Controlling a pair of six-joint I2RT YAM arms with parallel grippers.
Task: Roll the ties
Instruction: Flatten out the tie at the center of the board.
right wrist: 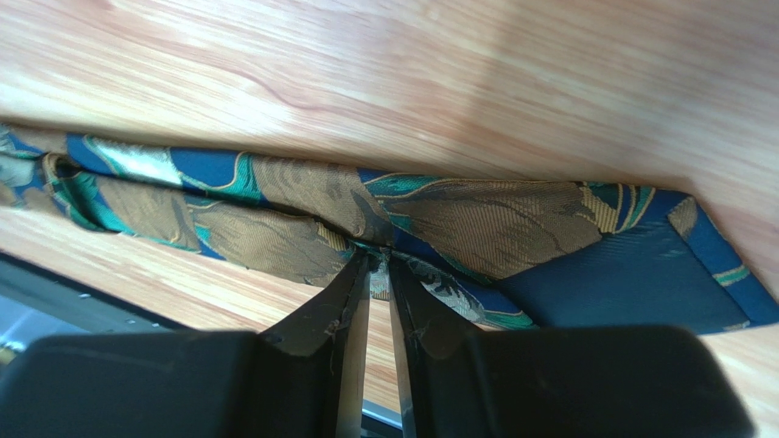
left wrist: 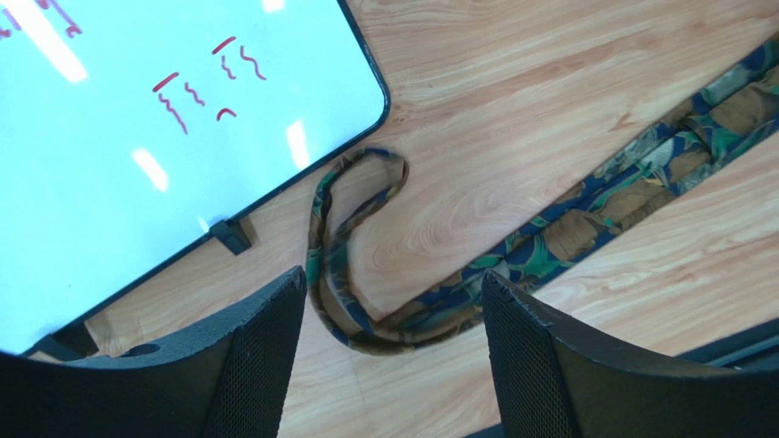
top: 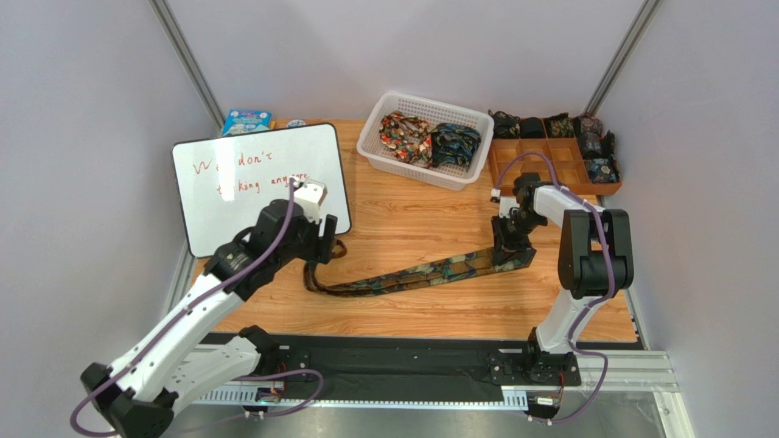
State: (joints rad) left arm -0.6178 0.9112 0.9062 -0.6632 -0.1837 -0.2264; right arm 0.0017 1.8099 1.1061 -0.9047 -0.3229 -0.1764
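My right jaws are nearly pressed together, apparently pinching the wide end of the long blue-gold paisley fabric tie [right wrist: 457, 219]. My left jaws are spread over its narrow loop beside the black-framed whiteboard [left wrist: 137, 164].

Stretched tie [top: 430, 272]: navy blue with gold-brown leaves and teal-green edging. In white basket [top: 373, 128], 1 red-orange paisley bundle [top: 405, 137] left, 1 dark blue-green bundle [top: 455, 144] right. Whiteboard [top: 261, 187] white, red handwriting, black rim. Light wood-grain table [top: 411, 219]. Brown wooden tray [top: 558, 164] far right.
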